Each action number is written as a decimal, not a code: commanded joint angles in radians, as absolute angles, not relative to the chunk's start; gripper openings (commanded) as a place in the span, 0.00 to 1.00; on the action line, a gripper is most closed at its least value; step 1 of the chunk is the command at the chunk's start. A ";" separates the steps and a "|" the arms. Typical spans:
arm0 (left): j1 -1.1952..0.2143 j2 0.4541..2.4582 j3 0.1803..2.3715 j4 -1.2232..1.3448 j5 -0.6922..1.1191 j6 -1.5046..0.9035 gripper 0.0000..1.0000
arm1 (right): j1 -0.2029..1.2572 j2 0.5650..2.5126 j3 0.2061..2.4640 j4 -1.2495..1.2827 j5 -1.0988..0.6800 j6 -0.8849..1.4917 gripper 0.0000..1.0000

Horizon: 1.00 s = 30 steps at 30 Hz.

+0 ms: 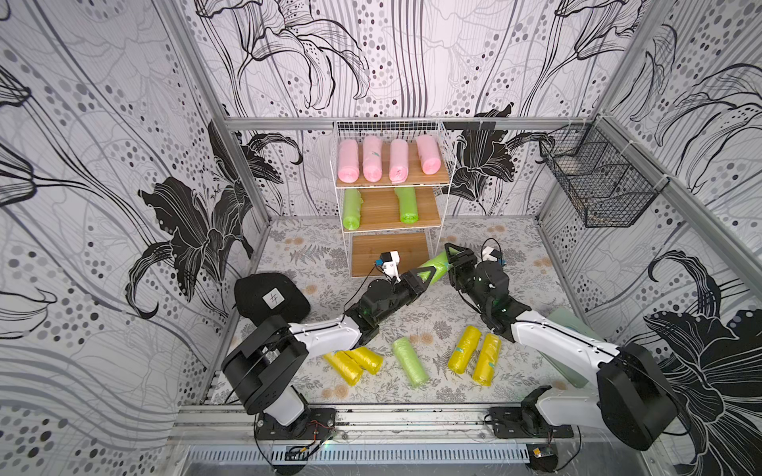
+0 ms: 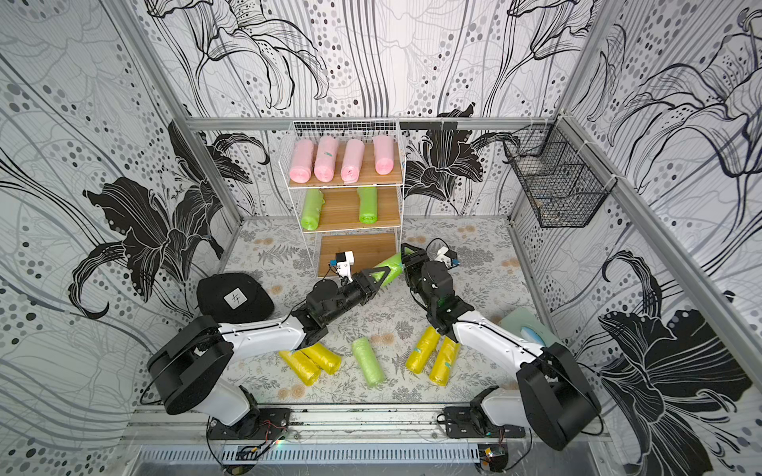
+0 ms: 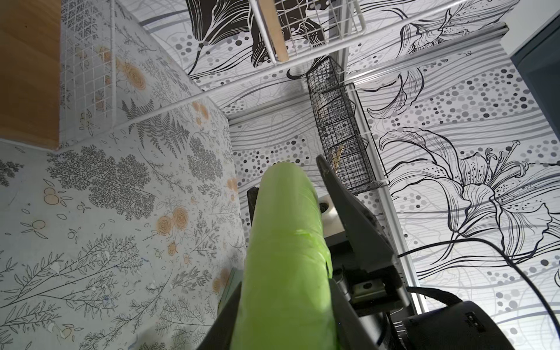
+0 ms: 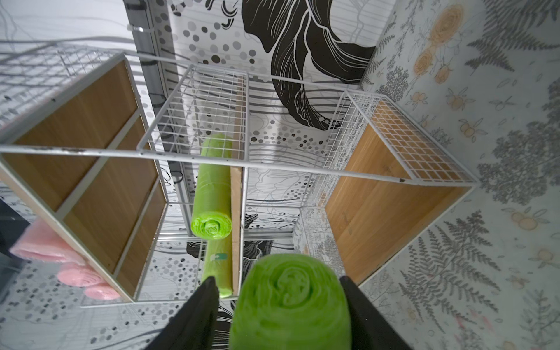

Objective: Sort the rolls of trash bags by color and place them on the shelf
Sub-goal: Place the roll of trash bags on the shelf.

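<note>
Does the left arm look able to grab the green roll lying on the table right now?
Probably not yet: the left arm has its jaws shut on the held green roll near the shelf. The green roll on the table lies uncovered, apart from the yellow rolls.

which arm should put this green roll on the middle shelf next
Left, likely: the left gripper is clamped on the green roll, while the right gripper stands open around its other end.

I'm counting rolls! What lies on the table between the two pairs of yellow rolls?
One light green roll lies there, apart from the left yellow pair and the right yellow pair. Both top views show it.
</note>
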<state>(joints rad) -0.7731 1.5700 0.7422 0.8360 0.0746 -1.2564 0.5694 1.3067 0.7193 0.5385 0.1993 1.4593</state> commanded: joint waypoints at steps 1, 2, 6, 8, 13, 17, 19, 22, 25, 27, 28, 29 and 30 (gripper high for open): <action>-0.753 1.514 0.727 0.880 0.055 -1.222 0.25 | 0.575 1.291 0.773 0.483 0.200 1.395 0.86; -0.748 1.496 0.722 0.861 0.045 -1.208 0.25 | 0.575 1.284 0.779 0.465 0.204 1.379 0.89; -0.727 1.395 0.692 0.771 -0.009 -1.129 0.25 | 0.574 1.229 0.785 0.358 0.253 1.307 0.94; -0.726 1.306 0.690 0.657 -0.069 -1.040 0.25 | 0.574 1.189 0.787 0.286 0.288 1.253 0.94; -0.729 1.081 0.704 0.351 -0.252 -0.829 0.24 | 0.572 1.123 0.816 0.158 0.360 1.096 0.94; -0.735 0.968 0.764 0.153 -0.397 -0.682 0.24 | 0.573 1.111 0.827 0.127 0.378 1.026 0.94; -0.734 0.961 0.809 0.117 -0.458 -0.592 0.24 | 0.574 1.119 0.838 0.116 0.373 0.997 0.94; -0.734 1.036 0.921 0.064 -0.526 -0.435 0.24 | 0.573 1.140 0.851 0.100 0.349 0.973 0.94; -0.728 1.144 0.995 0.084 -0.575 -0.317 0.25 | 0.573 1.155 0.853 0.090 0.325 0.965 0.94; -0.713 1.204 1.044 0.081 -0.587 -0.282 0.25 | 0.574 1.157 0.848 0.087 0.312 0.963 0.94; -0.702 1.231 1.062 0.081 -0.584 -0.277 0.25 | 0.573 1.154 0.845 0.085 0.309 0.963 0.94; -0.690 1.257 1.077 0.085 -0.579 -0.271 0.25 | 0.574 1.150 0.841 0.084 0.307 0.960 0.94; -0.680 1.278 1.091 0.092 -0.576 -0.264 0.25 | 0.573 1.149 0.839 0.083 0.307 0.955 0.94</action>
<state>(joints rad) -0.7082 1.2411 1.0466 0.0799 -0.5274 -0.3653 0.5694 1.1511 0.8268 0.1040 0.3202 0.9947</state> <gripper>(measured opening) 0.325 0.943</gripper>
